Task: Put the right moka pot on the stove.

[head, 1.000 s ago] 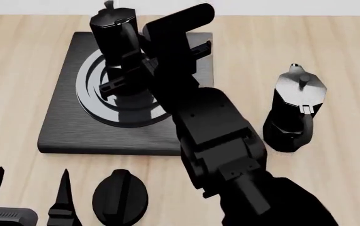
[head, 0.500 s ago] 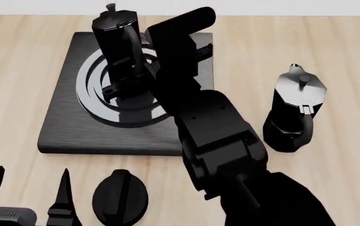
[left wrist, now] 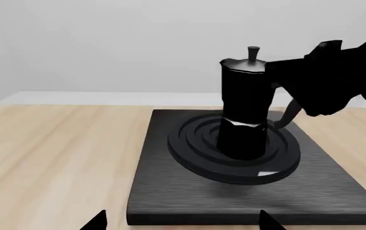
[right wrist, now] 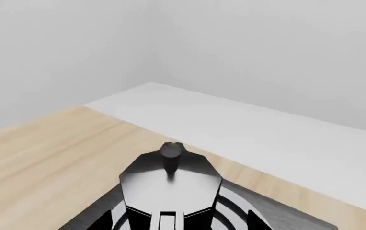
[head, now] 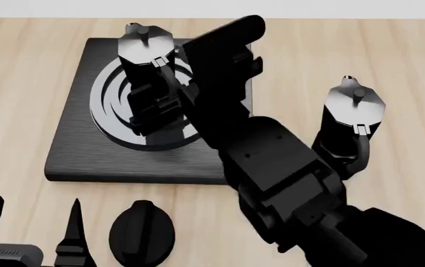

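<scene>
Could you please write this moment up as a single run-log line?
phase: placing | right claw: open around handle of moka pot, upright over stove rings | left claw: open, idle near knob | second pot: on table

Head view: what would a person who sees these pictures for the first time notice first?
The big black right arm fills the middle, reaching to a moka pot that stands on the burner rings of the stove. The right hand is at that pot's handle side; its claw is open around the handle. A second moka pot stands alone on the wooden table at the right.
</scene>
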Robot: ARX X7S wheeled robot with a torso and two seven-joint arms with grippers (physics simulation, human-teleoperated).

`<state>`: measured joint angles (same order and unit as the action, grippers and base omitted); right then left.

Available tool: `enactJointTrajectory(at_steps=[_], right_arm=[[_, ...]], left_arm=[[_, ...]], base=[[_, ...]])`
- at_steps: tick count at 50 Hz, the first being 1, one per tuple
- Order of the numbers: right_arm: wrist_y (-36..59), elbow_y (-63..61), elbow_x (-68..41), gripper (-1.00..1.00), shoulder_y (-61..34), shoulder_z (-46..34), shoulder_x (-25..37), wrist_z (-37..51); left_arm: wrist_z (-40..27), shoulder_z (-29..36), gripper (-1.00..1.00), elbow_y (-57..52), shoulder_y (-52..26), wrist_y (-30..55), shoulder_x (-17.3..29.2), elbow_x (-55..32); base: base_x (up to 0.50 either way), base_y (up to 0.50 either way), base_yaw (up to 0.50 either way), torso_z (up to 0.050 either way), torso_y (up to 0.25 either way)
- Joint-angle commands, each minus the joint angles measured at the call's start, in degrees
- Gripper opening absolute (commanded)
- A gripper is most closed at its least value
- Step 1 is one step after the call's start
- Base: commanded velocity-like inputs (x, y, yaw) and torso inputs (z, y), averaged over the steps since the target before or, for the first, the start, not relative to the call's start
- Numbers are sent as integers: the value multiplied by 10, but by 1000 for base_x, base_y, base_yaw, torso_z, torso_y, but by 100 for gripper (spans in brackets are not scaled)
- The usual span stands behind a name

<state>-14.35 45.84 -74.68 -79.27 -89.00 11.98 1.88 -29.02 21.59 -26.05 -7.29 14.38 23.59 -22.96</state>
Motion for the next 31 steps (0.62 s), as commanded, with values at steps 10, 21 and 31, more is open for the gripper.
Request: enactJointTrajectory(at_steps=[10, 21, 31], right_arm=[[-12, -348, 45, 100, -9, -18, 201, 162], [-2, -538, 74, 100, -25, -21, 318, 265], [-8, -688, 92, 100, -18, -21, 430, 343]], left_arm=[[-11, 2, 100, 4, -4, 3, -1, 7], [-12, 4, 100, -2, -2, 4, 2, 8], [-14, 6, 100, -2, -5, 8, 3, 7]], base=[[0, 0, 0, 0, 0], [0, 0, 0, 0, 0], [0, 0, 0, 0, 0]])
